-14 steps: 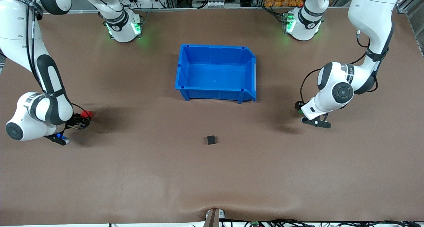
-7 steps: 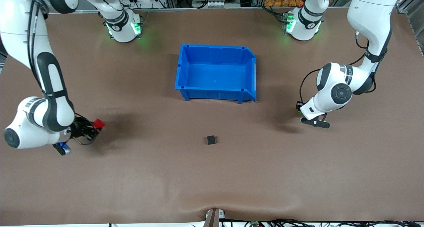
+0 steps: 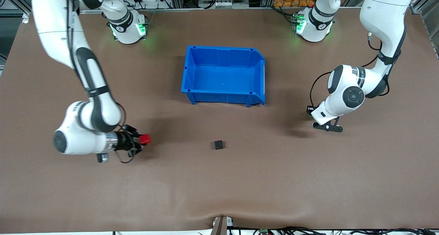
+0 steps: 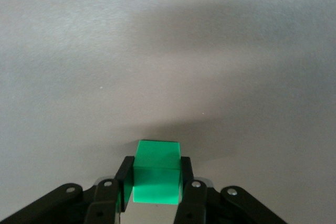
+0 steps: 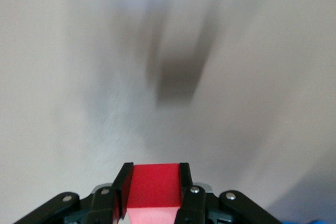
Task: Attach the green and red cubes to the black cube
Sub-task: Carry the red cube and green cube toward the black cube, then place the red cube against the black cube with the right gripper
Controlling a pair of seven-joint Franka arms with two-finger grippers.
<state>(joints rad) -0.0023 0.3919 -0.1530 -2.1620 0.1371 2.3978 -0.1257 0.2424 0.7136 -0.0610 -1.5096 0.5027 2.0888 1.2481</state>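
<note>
The small black cube (image 3: 218, 144) lies on the brown table, nearer to the front camera than the blue bin. My right gripper (image 3: 142, 140) is shut on a red cube (image 3: 145, 139), raised over the table, still well short of the black cube, toward the right arm's end. In the right wrist view the red cube (image 5: 155, 184) sits between the fingers and a blurred shadow (image 5: 178, 80) shows ahead. My left gripper (image 3: 310, 110) is shut on a green cube (image 4: 156, 174), low over the table toward the left arm's end; the green cube is hidden in the front view.
An empty blue bin (image 3: 223, 97) stands at the table's middle, farther from the front camera than the black cube. A cable clamp (image 3: 221, 224) sits at the table's front edge. Bare brown table surrounds the black cube.
My right arm has swung from its end of the table toward the black cube, carrying the red cube. The left arm has barely moved.
</note>
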